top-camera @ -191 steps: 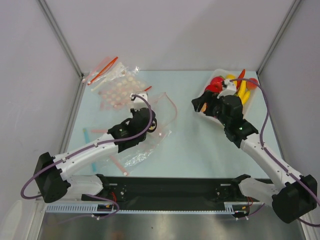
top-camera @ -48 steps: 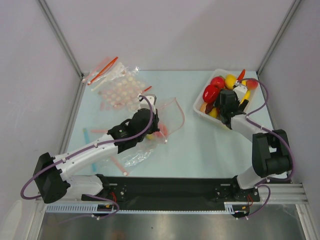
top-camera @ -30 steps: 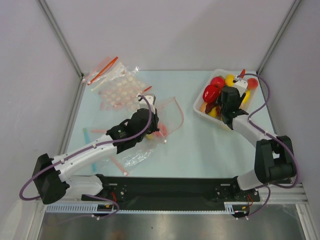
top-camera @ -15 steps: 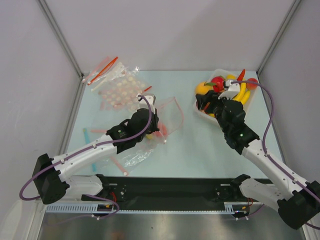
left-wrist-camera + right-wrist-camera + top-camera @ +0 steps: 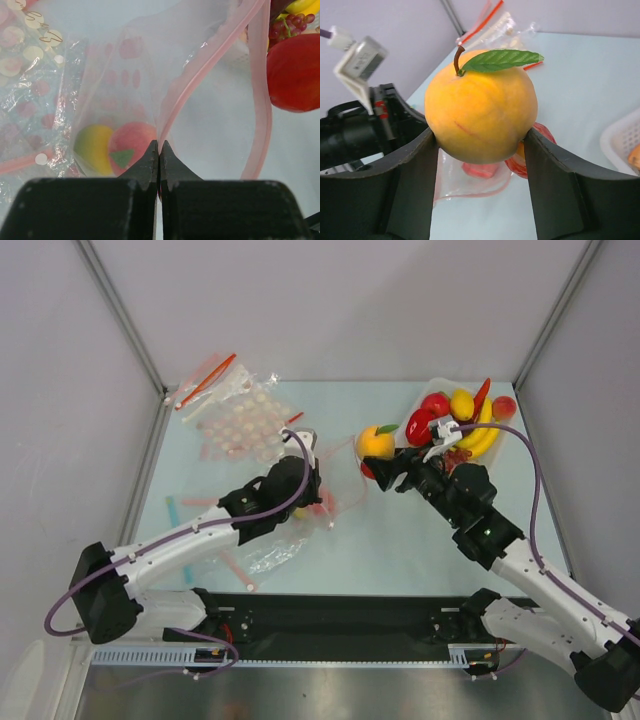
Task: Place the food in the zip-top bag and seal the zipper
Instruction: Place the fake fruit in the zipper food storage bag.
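The zip-top bag (image 5: 330, 498) lies left of centre with its mouth raised and open toward the right. My left gripper (image 5: 159, 146) is shut on the near edge of its pink zipper (image 5: 200, 65). Through the clear bag (image 5: 125, 90) I see a pink peach (image 5: 131, 146) and a green-yellow mango (image 5: 94, 150). My right gripper (image 5: 480, 135) is shut on an orange peach (image 5: 480, 110) with a green leaf. It hangs above the table just right of the bag's mouth (image 5: 375, 443). A red rounded piece (image 5: 538, 145) shows just behind the peach; held or lying, I cannot tell.
The white tray (image 5: 409, 412) at the back right holds a red pepper (image 5: 420, 425), a banana (image 5: 482, 437), grapes and other toy food. Dotted clear bags (image 5: 235, 420) lie at the back left. A thin blue strip (image 5: 172, 510) lies at the left edge.
The right arm has lifted the orange peach out of the tray and carried it left to the bag's mouth. The left gripper has stayed shut on the zipper edge.
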Robot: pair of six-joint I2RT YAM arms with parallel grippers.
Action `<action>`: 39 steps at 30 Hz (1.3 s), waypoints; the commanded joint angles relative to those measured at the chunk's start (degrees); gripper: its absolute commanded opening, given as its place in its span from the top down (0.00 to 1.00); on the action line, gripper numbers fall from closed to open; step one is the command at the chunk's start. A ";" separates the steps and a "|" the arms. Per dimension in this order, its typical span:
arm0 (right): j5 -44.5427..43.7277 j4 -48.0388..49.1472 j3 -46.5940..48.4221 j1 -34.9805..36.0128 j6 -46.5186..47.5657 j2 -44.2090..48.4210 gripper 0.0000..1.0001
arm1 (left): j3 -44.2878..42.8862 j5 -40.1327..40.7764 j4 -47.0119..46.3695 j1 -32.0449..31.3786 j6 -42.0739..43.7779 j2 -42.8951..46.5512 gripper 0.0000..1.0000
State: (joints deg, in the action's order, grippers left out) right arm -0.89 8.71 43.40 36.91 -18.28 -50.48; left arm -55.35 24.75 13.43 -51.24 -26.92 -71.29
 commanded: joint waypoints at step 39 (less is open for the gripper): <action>13.10 18.71 -4.99 5.63 11.86 -6.03 0.66 | 3.85 -4.37 -6.14 0.18 -0.33 15.56 0.99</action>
State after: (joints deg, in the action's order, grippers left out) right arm 11.92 24.77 37.47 41.45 -10.55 -55.90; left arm -51.83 17.98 9.47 -51.24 -26.96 -56.88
